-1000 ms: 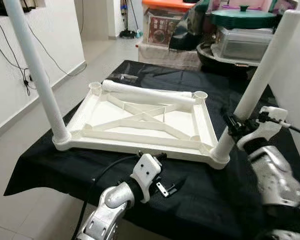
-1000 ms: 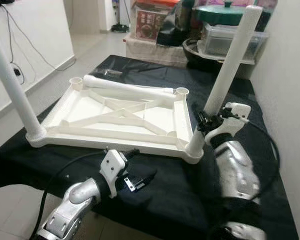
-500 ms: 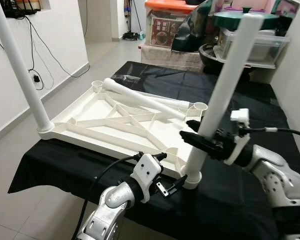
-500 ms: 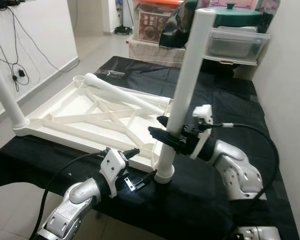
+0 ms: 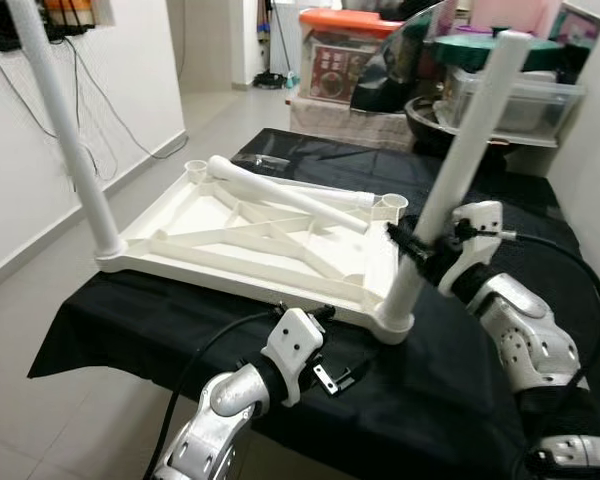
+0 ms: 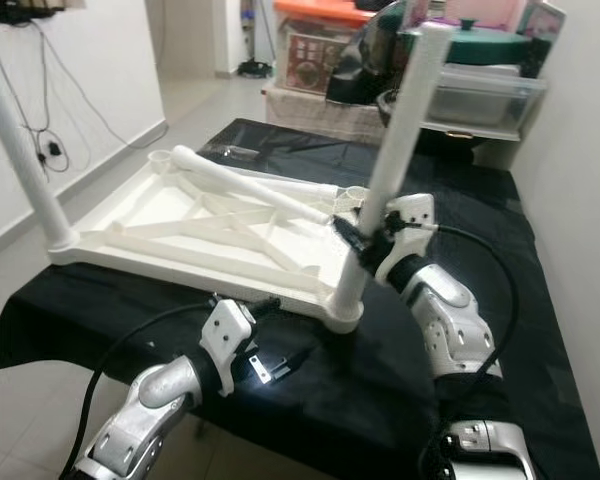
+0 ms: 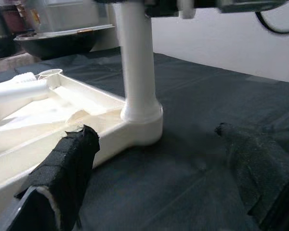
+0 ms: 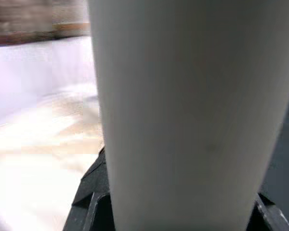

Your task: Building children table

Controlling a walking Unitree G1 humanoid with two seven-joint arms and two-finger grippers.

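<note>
— Around the bench? White wall (image 5: 20, 170) on the left, cables (image 5: 90, 110) trailing down it, pale tiled floor (image 5: 40, 330).

— Further back? Black cloth (image 5: 480, 400), stacked storage boxes (image 5: 335, 60), teal lid (image 5: 480, 45).

"Can you see the top of the tall white leg (image 5: 62, 130) on the left?"

"No. The picture's edge cuts it off."

"What about the right gripper (image 5: 412, 248)?"

"Its fingers go behind the other leg (image 5: 458, 165), so part of them is hidden. Up close that leg is one blurry white shape, and its ends run off the picture."

"And the stuff at the back?"

"The boxes (image 5: 335, 55) are partly hidden, and the label is too small to read."
</note>
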